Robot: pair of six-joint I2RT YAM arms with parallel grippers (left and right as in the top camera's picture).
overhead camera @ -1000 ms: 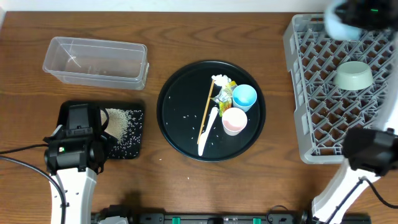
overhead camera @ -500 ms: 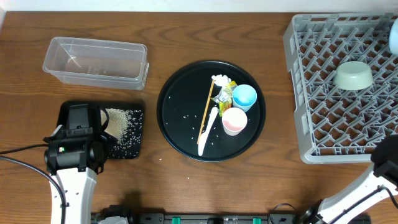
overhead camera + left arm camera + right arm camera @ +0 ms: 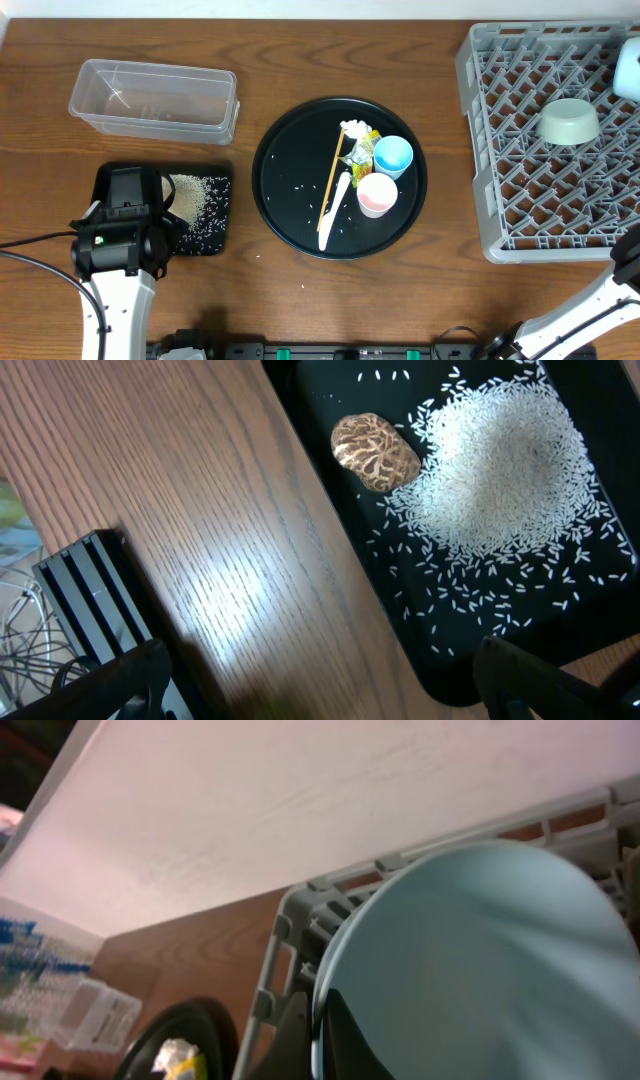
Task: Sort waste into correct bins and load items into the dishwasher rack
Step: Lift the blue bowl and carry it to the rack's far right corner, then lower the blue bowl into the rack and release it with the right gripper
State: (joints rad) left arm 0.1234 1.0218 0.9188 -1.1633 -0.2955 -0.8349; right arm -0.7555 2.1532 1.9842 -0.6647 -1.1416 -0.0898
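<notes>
Gripping light-blue bowl above rack

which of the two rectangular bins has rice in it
The shallow black rectangular tray: loose white rice grains and a small brown food lump lie in it. The clear plastic rectangular tub shows none.

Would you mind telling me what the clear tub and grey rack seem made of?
The clear tub looks like glossy transparent plastic: the table shows through and its rim glints. The grey rack seems matte moulded plastic, judging by its uniform lattice.
</notes>
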